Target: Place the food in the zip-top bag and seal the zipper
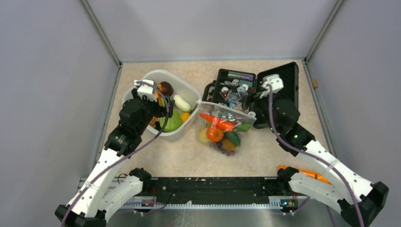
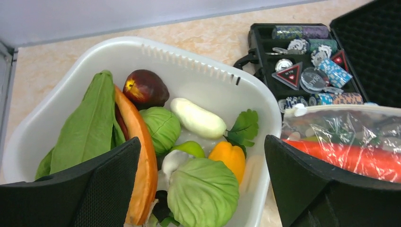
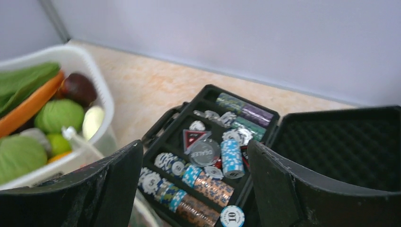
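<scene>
- Left gripper [image 2: 202,144]: fingers spread wide with nothing between them, hovering over the white basket [image 1: 156,74], which stands at 9 o'clock of the table centre.
- Right gripper [image 3: 195,144]: fingers likewise wide apart and empty, poised above the tray of the black case [image 1: 283,78] at 1 o'clock of the centre. In the top view its tips sit just beside the bag's 2 o'clock corner; contact cannot be judged.
- Zip-top bag [image 1: 222,125]: lies flat at the table centre, between basket and case, with its mouth toward 12 o'clock.
- Zipper [image 1: 224,108]: a whitish strip along the bag's far edge, running from its 10 o'clock to its 2 o'clock corner. Whether it is pressed shut cannot be told.
- Food inside the bag:
  - a long red-orange piece [image 1: 215,119] lies nearest the mouth;
  - the tangerine [image 1: 215,134] lies just below it;
  - the lemon [image 1: 203,136] is at the tangerine's 9 o'clock, the cucumber [image 1: 233,138] at its 3 o'clock and the dark grapes [image 1: 220,147] at its 6 o'clock.
- Food in the basket, left wrist view:
  - a green leaf [image 2: 87,123] and an orange slice [image 2: 142,161] lie at 9 o'clock;
  - a dark red fruit [image 2: 144,87] lies at 12 o'clock;
  - a white oblong piece [image 2: 197,118] lies in the middle;
  - a yellow pepper [image 2: 228,158] and a cabbage [image 2: 203,194] lie toward 6 o'clock.
- Black case: the lid is laid open toward 3 o'clock and the tray is filled with poker chips [image 3: 208,158].
</scene>
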You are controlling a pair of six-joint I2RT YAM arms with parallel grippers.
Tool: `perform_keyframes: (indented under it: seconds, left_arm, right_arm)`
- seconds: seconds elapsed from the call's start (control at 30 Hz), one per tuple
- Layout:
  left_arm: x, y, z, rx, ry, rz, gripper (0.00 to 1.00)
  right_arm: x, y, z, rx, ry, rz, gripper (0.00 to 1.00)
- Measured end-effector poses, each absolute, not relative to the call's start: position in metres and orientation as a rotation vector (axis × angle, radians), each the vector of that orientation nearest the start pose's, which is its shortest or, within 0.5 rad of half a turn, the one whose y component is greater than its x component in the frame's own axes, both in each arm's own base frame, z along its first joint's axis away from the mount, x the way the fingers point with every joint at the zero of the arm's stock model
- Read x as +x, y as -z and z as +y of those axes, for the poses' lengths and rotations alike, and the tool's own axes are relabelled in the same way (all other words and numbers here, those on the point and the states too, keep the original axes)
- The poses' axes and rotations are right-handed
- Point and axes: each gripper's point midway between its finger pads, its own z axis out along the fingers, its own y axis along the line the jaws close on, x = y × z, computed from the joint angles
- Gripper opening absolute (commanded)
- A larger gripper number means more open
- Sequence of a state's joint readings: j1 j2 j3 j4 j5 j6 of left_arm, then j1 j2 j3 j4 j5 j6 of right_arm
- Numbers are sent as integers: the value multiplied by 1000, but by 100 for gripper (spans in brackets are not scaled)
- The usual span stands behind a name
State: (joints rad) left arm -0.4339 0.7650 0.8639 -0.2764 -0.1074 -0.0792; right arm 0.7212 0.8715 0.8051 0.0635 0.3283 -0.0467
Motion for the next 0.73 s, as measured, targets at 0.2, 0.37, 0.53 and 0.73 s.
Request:
perform_keyframes:
  seconds: [0.2,0.37,0.53,0.73]
  left_arm:
    - [303,-283,-89,45,262,1831,99]
    - [321,-277,-60,-150,246,1884,99]
    - [321,-275,-50,-259,229,1896,99]
    - [312,-290,-20,-444,128,1803,99]
  right_arm:
    - [304,-324,111,-36,-246,1561,82]
    - [315,-299,78,85,-246,1689,82]
    - [318,-283,80,72,-278,1805,82]
    - [309,-285,94,19,-366,1811,82]
